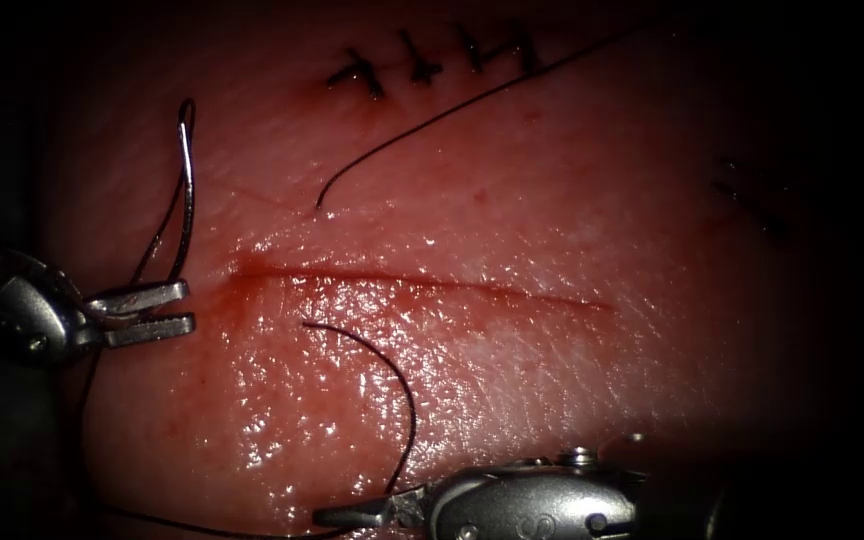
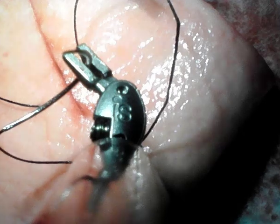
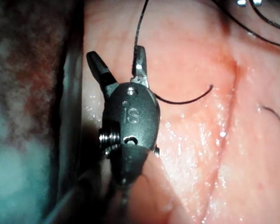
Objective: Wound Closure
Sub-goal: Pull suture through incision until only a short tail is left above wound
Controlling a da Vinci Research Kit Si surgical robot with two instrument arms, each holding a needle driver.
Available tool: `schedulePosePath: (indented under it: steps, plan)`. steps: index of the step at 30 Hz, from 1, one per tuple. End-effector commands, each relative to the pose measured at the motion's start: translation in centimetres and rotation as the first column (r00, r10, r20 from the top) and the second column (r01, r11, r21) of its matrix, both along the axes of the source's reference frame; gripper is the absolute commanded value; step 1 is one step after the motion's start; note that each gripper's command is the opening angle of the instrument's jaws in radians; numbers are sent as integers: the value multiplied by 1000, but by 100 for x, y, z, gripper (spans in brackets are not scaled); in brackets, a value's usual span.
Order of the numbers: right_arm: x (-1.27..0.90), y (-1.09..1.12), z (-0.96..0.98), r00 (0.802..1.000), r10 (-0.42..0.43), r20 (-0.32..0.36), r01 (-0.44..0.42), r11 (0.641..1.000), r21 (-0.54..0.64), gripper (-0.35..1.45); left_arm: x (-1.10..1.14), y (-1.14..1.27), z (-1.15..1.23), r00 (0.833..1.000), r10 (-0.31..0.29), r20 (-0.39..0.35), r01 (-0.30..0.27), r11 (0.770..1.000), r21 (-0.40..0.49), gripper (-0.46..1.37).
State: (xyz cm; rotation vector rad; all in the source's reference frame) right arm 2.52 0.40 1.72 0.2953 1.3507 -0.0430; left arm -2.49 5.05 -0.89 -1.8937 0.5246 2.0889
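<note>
Endoscope view: the left tool (image 1: 157, 312) is lying at the left end of the cut (image 1: 422, 285), its 2 jaws pressed together on the lower end of the curved needle (image 1: 187, 170). The needle is rising free above the tissue (image 1: 552, 380), clear of it, its other end arching over at the top. The thread (image 1: 392, 370) is curling across the tissue below the cut and running down to the right tool (image 1: 352, 516) at the lower edge; whether that tool is pinching the thread cannot be told here. A separate cut end of thread (image 1: 452, 110) is lying above the cut, beside 4 finished stitches (image 1: 422, 65). Red fluid (image 1: 252, 275) is pooling at the cut's left end.

Left wrist view: the left tool (image 2: 81, 60) is clamping the needle (image 2: 37, 112), with thread (image 2: 170, 70) looping past it.

Right wrist view: the right tool (image 3: 119, 65) is showing its jaws spread apart, the thread (image 3: 137, 28) passing beside one jaw, not gripped.
</note>
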Motion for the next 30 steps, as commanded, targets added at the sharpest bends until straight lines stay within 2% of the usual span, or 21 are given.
schedulePosePath:
  steps: [1, 5, 10, 15, 16, 19, 22, 25, 30]
  plan:
    - [-4, 0, -1, 1000, -10, -10, 10, 1000, 6, 137, 0, 0, 0, 1000, 5, -1, -5, 1000, 1, -35]
    - [-31, -2, -18, 999, -19, -36, 20, 1000, 18, 135, 0, 1, 0, 1000, 5, -2, -5, 1000, 1, -35]
    - [-63, 6, -32, 998, -40, -41, 41, 999, 19, 122, 2, 0, 0, 1000, 4, -3, -4, 1000, 1, -35]
    - [-94, 28, -33, 998, 6, -67, -3, 999, 36, 128, 3, 0, 0, 1000, 7, -5, -7, 1000, -3, -35]
    - [-103, 34, -33, 996, 30, -82, -27, 999, 30, 122, 4, 1, 0, 1000, 5, -6, -5, 1000, -2, -35]
    - [-110, 44, -29, 993, 56, -99, -59, 998, -20, 114, 4, 1, 0, 1000, 6, -6, -6, 1000, -1, -35]
    - [-108, 62, -13, 994, 78, -78, -84, 994, -73, 107, 4, 2, 0, 1000, 5, -6, -5, 1000, 0, -35]
    - [-103, 85, 20, 994, 68, -85, -77, 991, -107, 105, 2, 1, -1, 1000, -4, -3, 4, 1000, -3, -35]
    - [-86, 112, 70, 993, 104, -62, -112, 985, -134, 120, 4, -3, -3, 1000, -2, -3, 2, 1000, -5, -35]
